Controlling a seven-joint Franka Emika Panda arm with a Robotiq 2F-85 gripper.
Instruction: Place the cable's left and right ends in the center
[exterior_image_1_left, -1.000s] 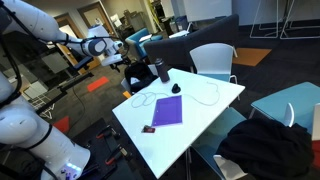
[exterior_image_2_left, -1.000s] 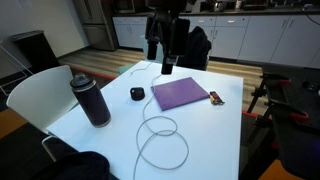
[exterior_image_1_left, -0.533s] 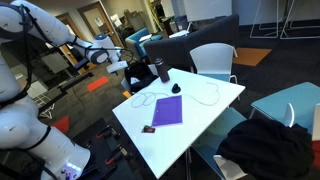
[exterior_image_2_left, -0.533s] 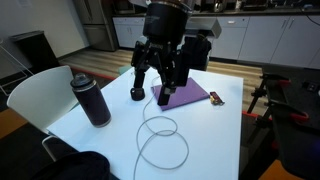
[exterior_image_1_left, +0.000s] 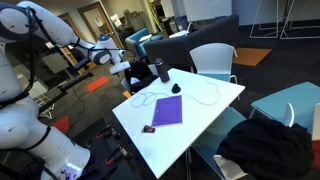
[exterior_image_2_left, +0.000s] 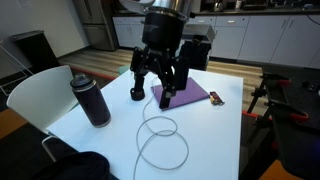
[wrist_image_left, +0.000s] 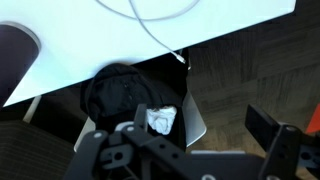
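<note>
The gripper (exterior_image_2_left: 152, 92) hangs well above the far part of the white bench (exterior_image_2_left: 225, 130) with its jaws spread wide and nothing between them, close to a purple notebook (exterior_image_2_left: 182, 95) and a small black object (exterior_image_2_left: 137, 95). The cable (exterior_image_2_left: 140, 146) is a thin white cord lying loose on the bench: nearer the camera it curls into a small ring and a larger ring, and one strand runs up toward the gripper and the notebook's edge. In the wrist view the cable (wrist_image_left: 157, 35) crosses the bench top and reaches its edge, where it seems to end in a small plug, though that is too small to be sure of. A dark bottle (exterior_image_2_left: 92, 102) stands well apart on the side by the chair. The cord looks very light and limp, so it will probably trail and drag its loops when pulled rather than keep any shape, and a thin, smooth strand lying flat on a hard top could slip out from between the fingers. The best hold is likely right at an end, at or just behind the plug, where it is thicker, with the jaws brought down astride it and closed fully before it is drawn toward the middle.
</note>
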